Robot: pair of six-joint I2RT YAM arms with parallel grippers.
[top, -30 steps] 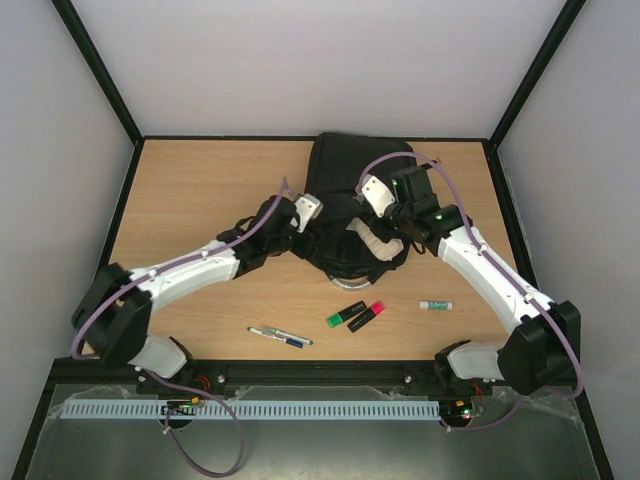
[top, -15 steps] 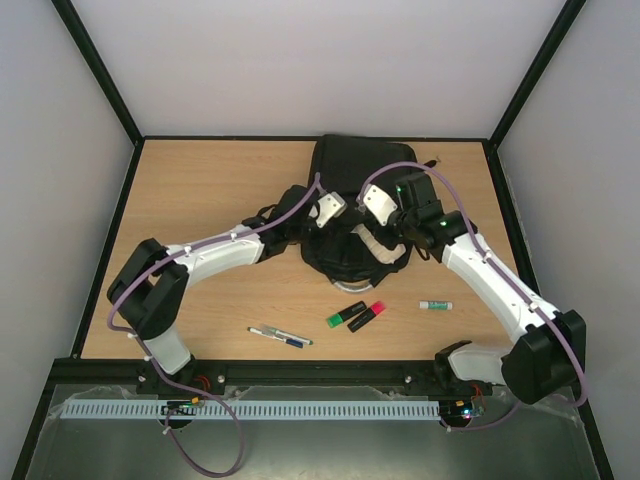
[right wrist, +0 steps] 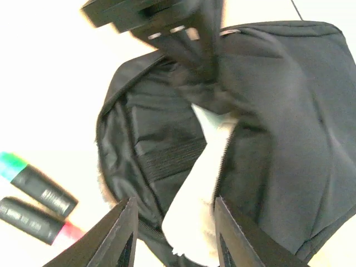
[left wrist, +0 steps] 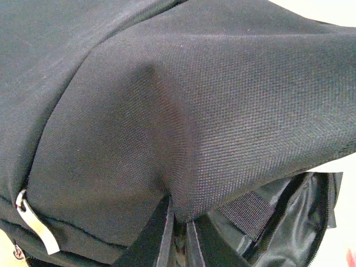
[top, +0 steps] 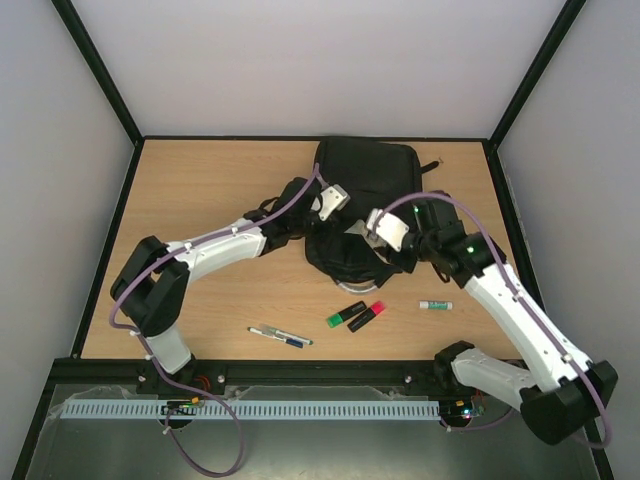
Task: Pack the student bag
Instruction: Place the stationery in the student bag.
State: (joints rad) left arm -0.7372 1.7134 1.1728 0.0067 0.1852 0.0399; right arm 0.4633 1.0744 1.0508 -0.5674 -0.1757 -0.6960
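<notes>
At rear-centre of your desk (top: 200, 190): student bag (top: 365, 170), black, lying flat, mouth gaping toward you. Your L hand (left wrist: 179, 228) is clamped on a fold of bag fabric. Your R hand (right wrist: 175, 206) hovers over the mouth, fingers apart, holding nothing. Nearer you: green highlighter (top: 346, 314) just beside pink highlighter (top: 367, 315); pen (top: 280, 336); sm. white-green tube (top: 435, 305).

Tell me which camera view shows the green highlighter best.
The top external view: the green highlighter lies whole and sharp on the table, beside the pink highlighter. The right wrist view catches it blurred near its left edge. The left wrist view shows mostly student bag fabric.
</notes>
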